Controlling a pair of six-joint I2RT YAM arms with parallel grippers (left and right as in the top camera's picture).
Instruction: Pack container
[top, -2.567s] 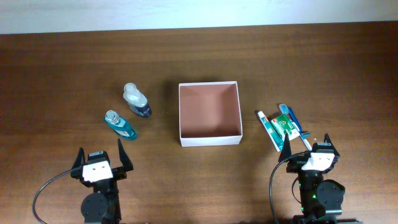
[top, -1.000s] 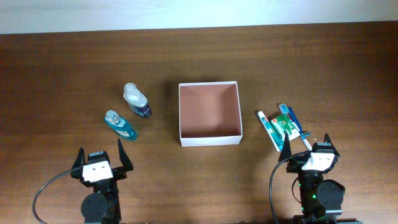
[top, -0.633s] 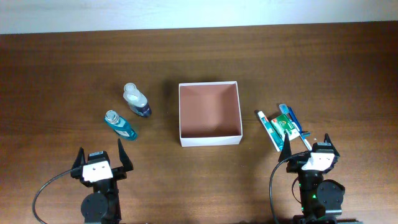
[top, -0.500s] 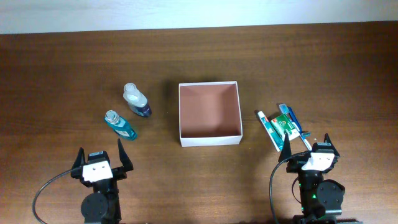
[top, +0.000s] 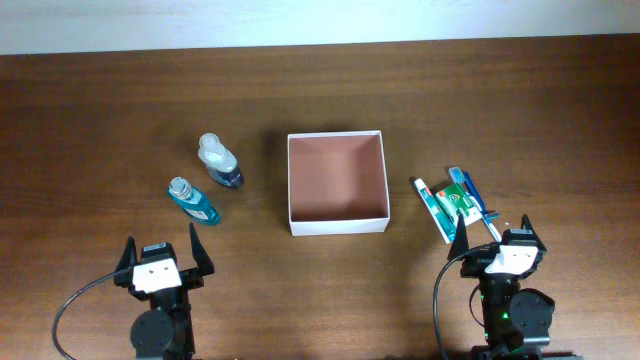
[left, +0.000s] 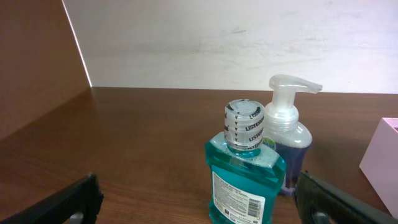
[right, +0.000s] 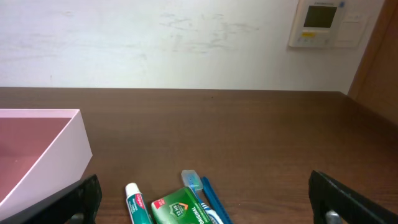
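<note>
Container (top: 337, 226) — white walls, reddish-brown inside

Nothing changed since the earlier pictures: neither the left tool (top: 161, 240) nor the right tool (top: 491, 226) moved, and no object on the brown wooden worktop (top: 90, 120) shifted.

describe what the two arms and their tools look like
Both arms are black with a white block on the wrist. The left tool and right tool each have two slim black pointed fingers. A black cable loops beside the left arm; a green light glows on the right arm.
</note>
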